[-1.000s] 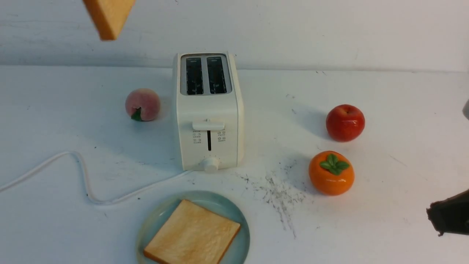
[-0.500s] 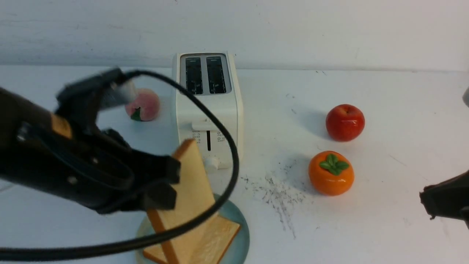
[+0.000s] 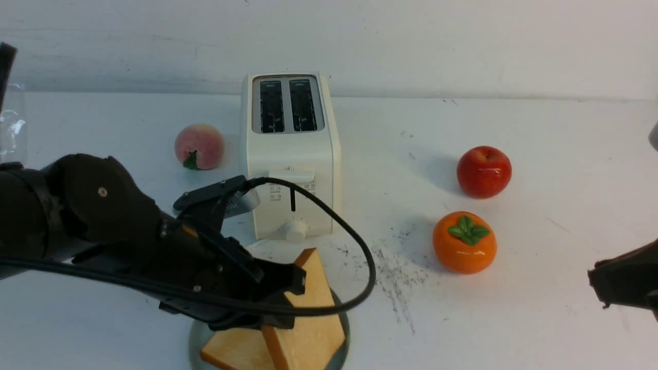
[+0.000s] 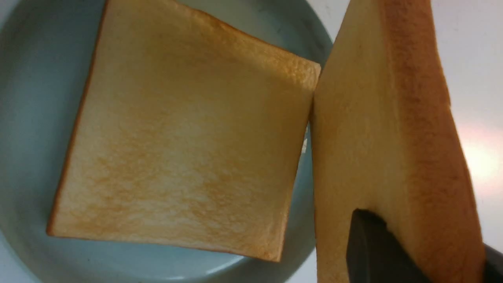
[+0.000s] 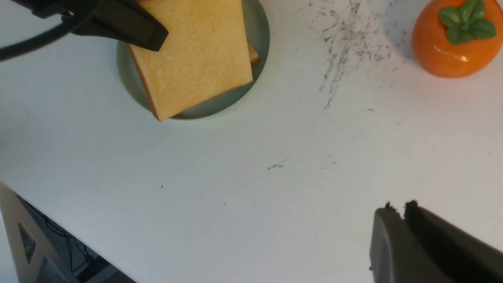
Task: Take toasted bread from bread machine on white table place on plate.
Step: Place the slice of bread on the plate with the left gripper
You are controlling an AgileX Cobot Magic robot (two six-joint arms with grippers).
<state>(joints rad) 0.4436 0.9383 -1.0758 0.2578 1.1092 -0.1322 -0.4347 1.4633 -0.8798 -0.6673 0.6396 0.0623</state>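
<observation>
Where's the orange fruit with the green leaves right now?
In the front view, the orange fruit sits on the table, right of the toaster, just nearer than the red apple.

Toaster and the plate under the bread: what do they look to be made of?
The toaster looks like smooth, cream-white plastic with a soft sheen on its body; the grey surround of its slots may be metal. The plate seems to be glazed ceramic, judging by the bright glints along its pale blue-green rim, though glossy plastic could look similar.
</observation>
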